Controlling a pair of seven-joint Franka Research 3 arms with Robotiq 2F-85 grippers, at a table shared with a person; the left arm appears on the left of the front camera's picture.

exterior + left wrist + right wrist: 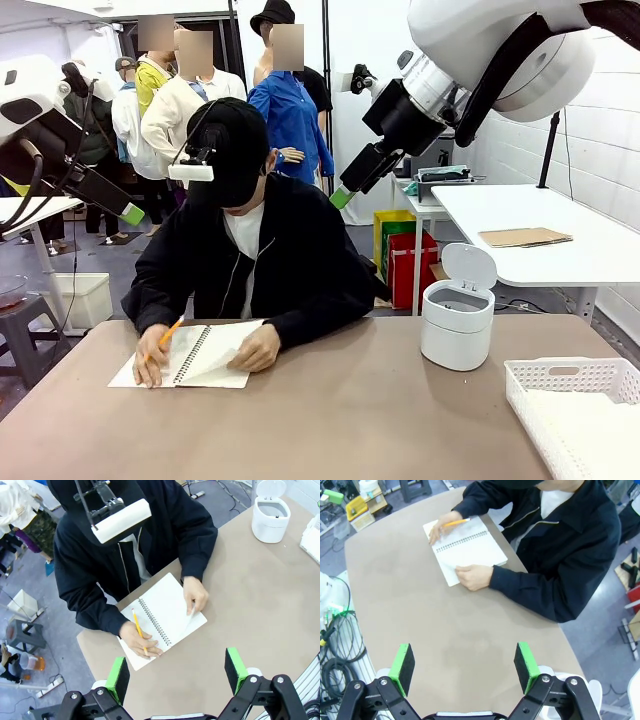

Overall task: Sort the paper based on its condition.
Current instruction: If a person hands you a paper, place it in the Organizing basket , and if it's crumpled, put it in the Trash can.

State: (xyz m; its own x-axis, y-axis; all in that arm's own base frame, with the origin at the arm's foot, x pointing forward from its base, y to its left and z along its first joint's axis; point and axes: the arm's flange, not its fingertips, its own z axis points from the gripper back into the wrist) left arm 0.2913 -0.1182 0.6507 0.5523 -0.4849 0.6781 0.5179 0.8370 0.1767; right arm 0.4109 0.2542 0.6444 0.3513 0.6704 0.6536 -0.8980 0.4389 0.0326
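Observation:
A person sits at the far side of the table and writes with a yellow pencil (139, 632) in an open spiral notebook (205, 352) (167, 615) (465, 547). One hand rests on its right page. Loose paper is out of view; the white pages I see are bound in the notebook. My left gripper (175, 672) hangs open high above the table's near edge, with its green pads (118, 677) far apart. It also appears at the upper left (130, 213). My right gripper (464, 667) is open too, high over bare table, seen at the upper middle (342, 197).
A white lidded bin (457, 320) (270, 512) stands open at the table's right. A white slotted basket (575, 375) sits at the near right corner, with something flat and white inside. The brown tabletop (350, 420) is bare in the middle. Mannequins stand behind.

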